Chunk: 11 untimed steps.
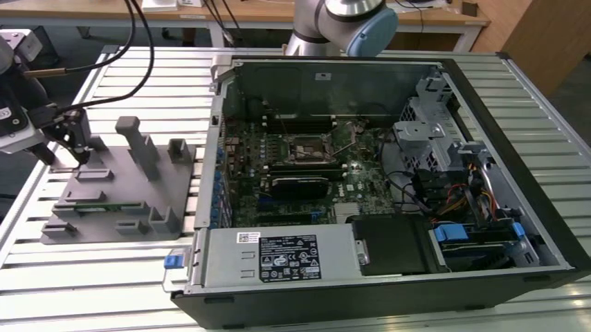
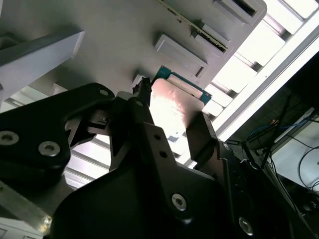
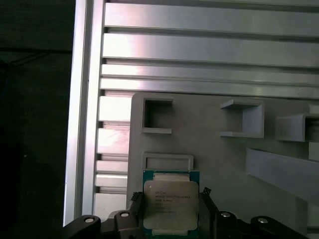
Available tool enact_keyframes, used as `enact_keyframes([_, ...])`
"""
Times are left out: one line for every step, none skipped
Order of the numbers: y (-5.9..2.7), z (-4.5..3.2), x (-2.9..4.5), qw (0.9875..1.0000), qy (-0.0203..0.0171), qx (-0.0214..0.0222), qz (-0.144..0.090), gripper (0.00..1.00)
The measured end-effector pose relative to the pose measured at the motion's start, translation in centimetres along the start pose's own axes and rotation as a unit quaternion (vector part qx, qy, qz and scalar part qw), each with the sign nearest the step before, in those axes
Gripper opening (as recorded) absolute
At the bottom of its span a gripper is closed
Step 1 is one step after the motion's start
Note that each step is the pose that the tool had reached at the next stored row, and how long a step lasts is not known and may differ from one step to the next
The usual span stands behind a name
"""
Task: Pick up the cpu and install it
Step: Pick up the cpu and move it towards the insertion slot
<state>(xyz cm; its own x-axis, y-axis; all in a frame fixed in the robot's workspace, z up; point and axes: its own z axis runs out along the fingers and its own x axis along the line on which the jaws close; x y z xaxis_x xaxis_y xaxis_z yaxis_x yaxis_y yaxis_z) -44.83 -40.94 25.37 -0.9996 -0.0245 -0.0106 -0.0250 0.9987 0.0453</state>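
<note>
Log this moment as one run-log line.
stage: pick | gripper: at cpu, low over grey fixture | cpu: not yet in computer case

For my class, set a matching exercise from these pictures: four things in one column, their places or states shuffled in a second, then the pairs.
1. small square silver-topped cpu
2. flat grey plastic fixture
3. big silver box with black-and-white label
4. black gripper

A. inside the open black computer case
B. on the slatted metal table, at the exterior view's left of the case
C. shut on the chip at the fixture's corner
D. between two black fingers

Pairs: 1-D, 2-B, 3-A, 4-C.
</note>
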Motion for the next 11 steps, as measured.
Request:
enact_keyframes([0.01, -0.09, 0.00, 1.0000, 0.0000, 0.0000, 0.000, 0.53])
enact_keyframes([0.01, -0.18, 0.00, 1.0000, 0.0000, 0.0000, 0.000, 0.53])
enact_keyframes([0.02, -0.27, 0.00, 1.0000, -0.0001, 0.0000, 0.000, 0.53])
enact_keyframes([0.02, -0.37, 0.00, 1.0000, 0.0000, 0.0000, 0.000, 0.53])
enact_keyframes([0.03, -0.47, 0.00, 1.0000, 0.0000, 0.0000, 0.000, 0.53])
enact_keyframes([0.04, -0.56, 0.00, 1.0000, 0.0000, 0.0000, 0.000, 0.53])
enact_keyframes([0.04, -0.66, 0.00, 1.0000, 0.0000, 0.0000, 0.000, 0.53])
enact_keyframes([0.05, -0.76, 0.00, 1.0000, 0.0000, 0.0000, 0.000, 0.53])
enact_keyframes([0.05, -0.85, 0.00, 1.0000, 0.0000, 0.0000, 0.000, 0.53])
enact_keyframes([0.06, -0.95, 0.00, 1.0000, 0.0000, 0.0000, 0.000, 0.53])
enact_keyframes([0.07, -1.05, 0.00, 1.0000, 0.0000, 0.0000, 0.000, 0.53])
